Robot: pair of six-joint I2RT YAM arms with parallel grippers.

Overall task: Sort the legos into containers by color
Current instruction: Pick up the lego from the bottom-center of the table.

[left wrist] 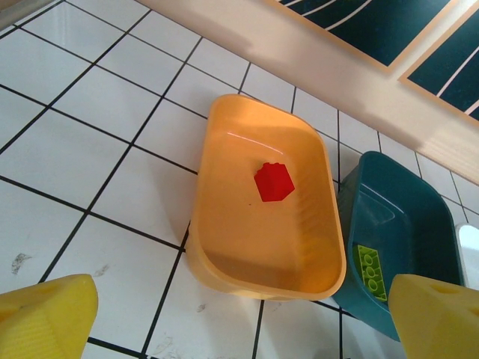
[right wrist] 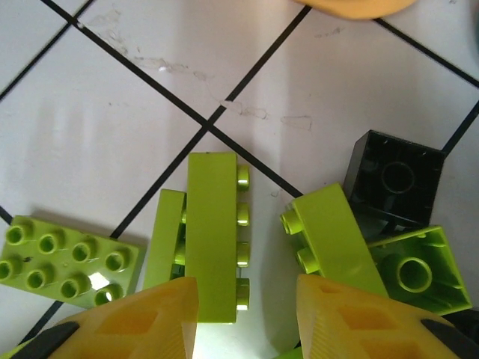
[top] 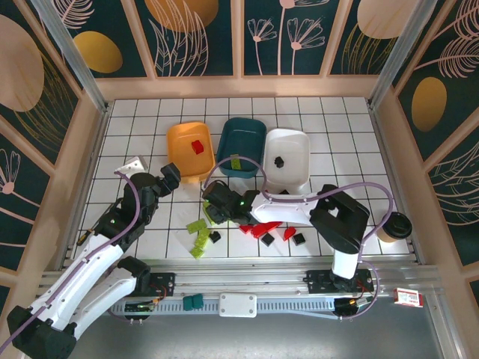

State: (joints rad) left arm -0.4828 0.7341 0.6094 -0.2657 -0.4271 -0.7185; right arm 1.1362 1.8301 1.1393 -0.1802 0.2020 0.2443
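Legos (top: 199,233), the lime ones, lie in a loose cluster near the front edge of the white tiled table (top: 352,127), and there are red bricks (top: 266,228) and black bricks (top: 299,239) scattered just to their right. Walls fence the table on three sides, with bare tiles left of the tubs and in the back right corner.

The orange tub (top: 179,161), dark teal tub (top: 251,134) and white tub (top: 296,146) stand side by side at the back middle, all smooth plastic with rounded corners. There's a red brick (left wrist: 274,182) in the orange one, a lime brick (left wrist: 370,271) in the teal and a black brick (top: 278,160) in the white.

The left gripper (left wrist: 243,321) hangs over the tiles in front of the orange tub, jaws spread wide with nothing between them.

The right gripper (right wrist: 248,299) is down over the lime cluster, jaws apart and not clamped. A long lime brick (right wrist: 213,224) lies on its side there. Its long axis runs straight away from the fingertips, and its near end is tucked beside one yellow finger (right wrist: 142,321). The studs face the other finger (right wrist: 359,321), with a gap between. A glossy black square brick (right wrist: 393,179) sits nearby, hollow side up.
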